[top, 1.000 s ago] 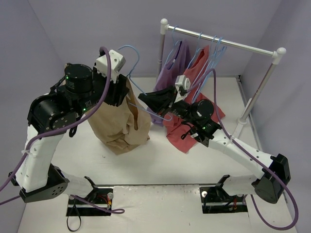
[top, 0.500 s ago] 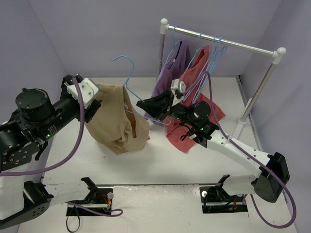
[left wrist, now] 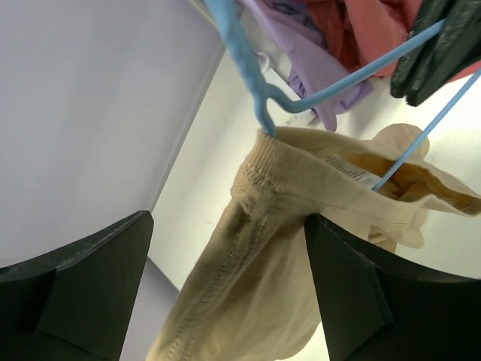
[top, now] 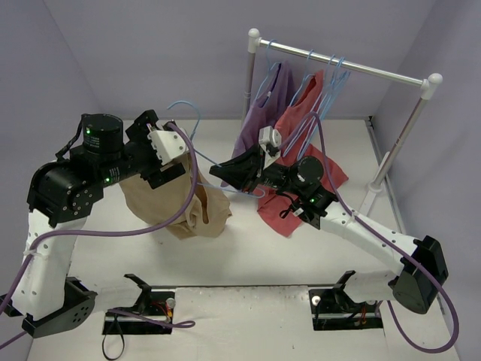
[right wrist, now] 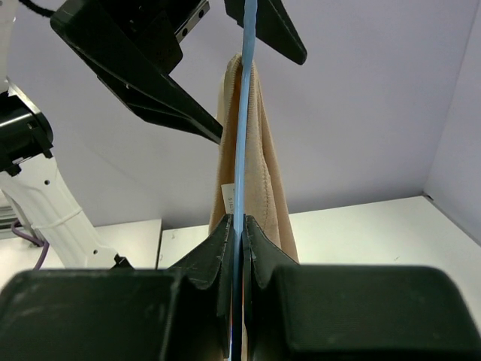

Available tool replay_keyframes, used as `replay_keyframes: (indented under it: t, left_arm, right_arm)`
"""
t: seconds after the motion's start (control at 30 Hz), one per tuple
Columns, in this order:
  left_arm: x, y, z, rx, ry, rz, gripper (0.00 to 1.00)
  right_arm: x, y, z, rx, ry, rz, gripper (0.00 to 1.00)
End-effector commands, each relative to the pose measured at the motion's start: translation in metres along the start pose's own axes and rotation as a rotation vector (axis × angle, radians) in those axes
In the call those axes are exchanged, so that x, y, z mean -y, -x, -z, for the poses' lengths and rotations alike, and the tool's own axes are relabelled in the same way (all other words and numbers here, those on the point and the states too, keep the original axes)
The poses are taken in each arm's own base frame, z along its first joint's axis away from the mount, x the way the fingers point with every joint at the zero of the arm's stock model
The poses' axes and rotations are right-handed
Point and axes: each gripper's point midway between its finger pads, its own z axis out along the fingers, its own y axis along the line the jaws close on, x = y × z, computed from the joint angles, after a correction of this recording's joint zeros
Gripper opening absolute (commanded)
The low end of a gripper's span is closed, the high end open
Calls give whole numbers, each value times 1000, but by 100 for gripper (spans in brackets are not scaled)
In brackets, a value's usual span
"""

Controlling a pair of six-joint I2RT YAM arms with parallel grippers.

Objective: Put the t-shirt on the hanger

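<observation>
The tan t-shirt point(top: 207, 218) hangs crumpled from the light-blue wire hanger point(top: 197, 124) above the table's middle. One arm of the hanger passes through the collar point(left wrist: 301, 169), with the hook above it. My right gripper point(top: 225, 171) is shut on the hanger's wire point(right wrist: 242, 113), and the t-shirt point(right wrist: 264, 150) drapes just beyond its fingers. My left gripper point(top: 176, 158) hovers over the shirt's upper left. Its jaws stand wide apart, open, around the shoulder seam point(left wrist: 225, 248), with the fabric hanging loosely between them.
A clothes rack with white posts and a metal rail point(top: 346, 66) stands at the back right. It carries a purple shirt point(top: 267, 105) and a red shirt point(top: 301, 120) on more blue hangers. The red shirt's hem lies on the table under my right arm. Purple walls close three sides.
The left gripper has opened and let go of the tan fabric, and the arm has swung left and back over the shirt. The shirt hangs lower. The right gripper has moved slightly down.
</observation>
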Motion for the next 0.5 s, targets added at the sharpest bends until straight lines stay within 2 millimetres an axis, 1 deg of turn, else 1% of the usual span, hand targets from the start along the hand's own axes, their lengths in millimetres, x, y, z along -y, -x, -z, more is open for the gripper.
replay_keyframes:
  t: [0.0, 0.07, 0.13, 0.2, 0.27, 0.3, 0.37, 0.43, 0.47]
  left_arm:
    - [6, 17, 7, 105, -56, -54, 77]
    - [15, 14, 5, 110, -102, -45, 74]
    - [23, 11, 3, 110, -137, -36, 65]
    - [29, 7, 1, 106, -160, -23, 47]
    - [33, 2, -1, 99, -175, -13, 35]
    - [35, 0, -2, 94, -179, -10, 26]
    - [36, -1, -2, 92, -181, -9, 11]
    - [37, -1, -1, 101, -185, -15, 0]
    - [38, 0, 1, 108, -187, -23, 0]
  right_arm:
    - [-16, 39, 1, 108, 64, 93, 0]
    - [-17, 38, 1, 106, 66, 94, 0]
    - [-15, 37, 2, 101, 62, 95, 0]
    - [-16, 38, 3, 102, 62, 97, 0]
    - [-15, 38, 4, 101, 60, 100, 0]
    - [-15, 38, 4, 101, 60, 100, 0]
    - [-15, 38, 3, 99, 66, 99, 0]
    - [-15, 37, 3, 95, 69, 95, 0]
    - [-15, 36, 2, 93, 68, 92, 0]
